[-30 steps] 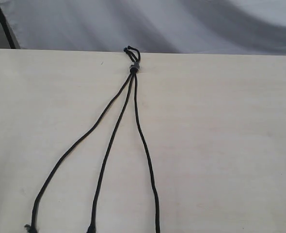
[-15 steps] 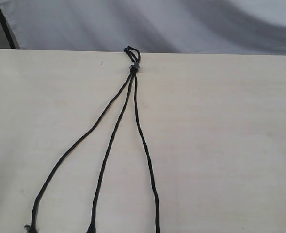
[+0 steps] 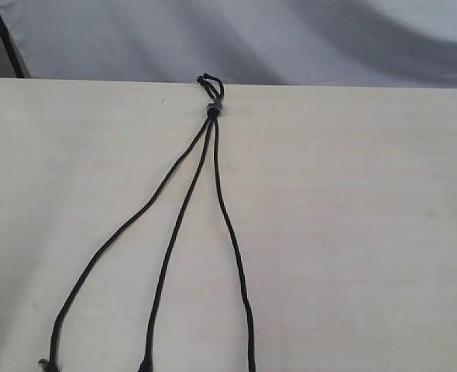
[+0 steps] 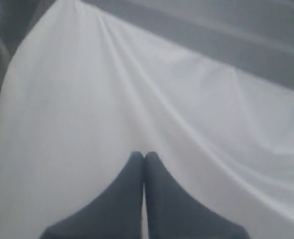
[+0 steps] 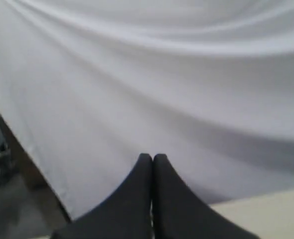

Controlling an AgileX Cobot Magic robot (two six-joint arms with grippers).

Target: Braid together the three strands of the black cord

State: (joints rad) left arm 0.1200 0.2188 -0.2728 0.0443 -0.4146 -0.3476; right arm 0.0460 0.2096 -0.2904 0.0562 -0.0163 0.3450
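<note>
On the pale table point(image 3: 368, 232), before a white drape point(image 3: 252, 39), we see the three strands point(image 3: 173, 232) of the black cord point(image 3: 212, 109) fanned out and uncrossed. Braiding is not yet begun; our left gripper point(image 4: 144, 158) and right gripper point(image 5: 152, 159) are closed and empty.

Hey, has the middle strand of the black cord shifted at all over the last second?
No. The middle strand lies as before, running from the knot at the far edge of the table to the same spot at the picture's bottom.
</note>
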